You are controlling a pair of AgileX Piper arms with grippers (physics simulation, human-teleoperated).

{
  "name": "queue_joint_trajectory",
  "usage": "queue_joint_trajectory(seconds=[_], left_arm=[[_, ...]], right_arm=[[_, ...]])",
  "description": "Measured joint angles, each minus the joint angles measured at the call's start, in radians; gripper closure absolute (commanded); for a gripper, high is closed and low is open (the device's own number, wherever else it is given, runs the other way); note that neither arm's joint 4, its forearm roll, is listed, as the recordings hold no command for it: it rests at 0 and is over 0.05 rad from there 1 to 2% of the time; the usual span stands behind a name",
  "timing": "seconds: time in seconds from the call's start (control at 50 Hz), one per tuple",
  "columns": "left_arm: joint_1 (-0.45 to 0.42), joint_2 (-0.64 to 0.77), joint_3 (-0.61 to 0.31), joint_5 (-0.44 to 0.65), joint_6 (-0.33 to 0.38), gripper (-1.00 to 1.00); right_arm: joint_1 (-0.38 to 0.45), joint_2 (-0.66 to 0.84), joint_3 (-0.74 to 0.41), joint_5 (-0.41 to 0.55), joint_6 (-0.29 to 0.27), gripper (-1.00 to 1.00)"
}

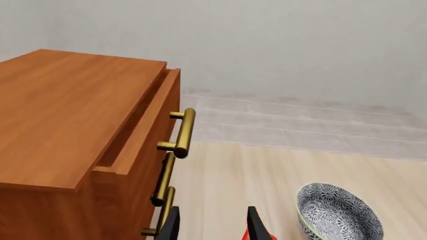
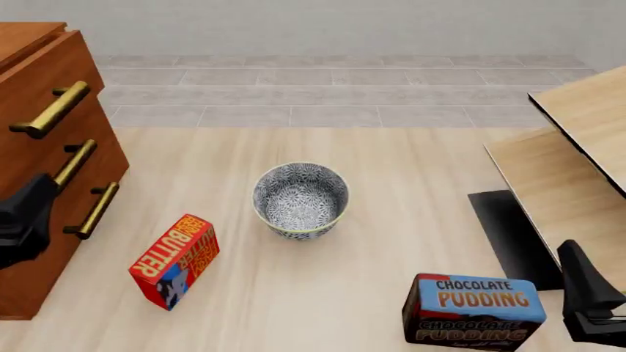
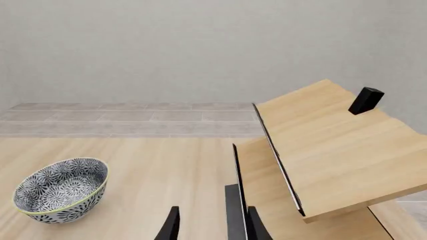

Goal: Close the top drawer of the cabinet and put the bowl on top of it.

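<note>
The reddish-brown cabinet (image 1: pixel 67 110) fills one side of the left wrist view. Its top drawer (image 1: pixel 143 165) stands slightly pulled out, a dark gap showing behind the front, and its brass handle (image 1: pixel 180 132) juts forward. My left gripper (image 1: pixel 213 227) is open, near the lower handles and touching nothing. The blue-and-white bowl (image 2: pixel 300 199) sits upright on the floor's middle, also visible as the bowl (image 1: pixel 337 212) and the bowl (image 3: pixel 61 190). My right gripper (image 3: pixel 213 227) is open and empty, well to the right of the bowl. In the front view the cabinet (image 2: pixel 39 242) stands at far left.
A red butter box (image 2: pixel 174 260) stands front-left of the bowl. A blue chocolate pudding box (image 2: pixel 474 308) stands front-right, close to my right arm (image 2: pixel 591 301). Pale light-wood furniture (image 2: pixel 577 147) occupies the right side, with a dark panel (image 2: pixel 509 235) at its base.
</note>
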Motion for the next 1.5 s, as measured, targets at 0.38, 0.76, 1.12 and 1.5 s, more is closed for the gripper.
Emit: queue_joint_trajectory(seconds=[0.38,0.76,1.12,1.5], left_arm=[[0.025,0.186,-0.019,-0.135,0.01,-1.0],[0.072,0.307,-0.029,-0.238,0.015,-1.0],[0.134,0.316,-0.031,-0.259,0.021,-1.0],[0.187,0.337,-0.032,-0.283,-0.003,-1.0]], right_arm=[[0.0,0.0,0.0,0.0,0.0,-1.0],[0.0,0.0,0.0,0.0,0.0,-1.0],[0.0,0.0,0.0,0.0,0.0,-1.0],[0.0,0.0,0.0,0.0,0.0,-1.0]])
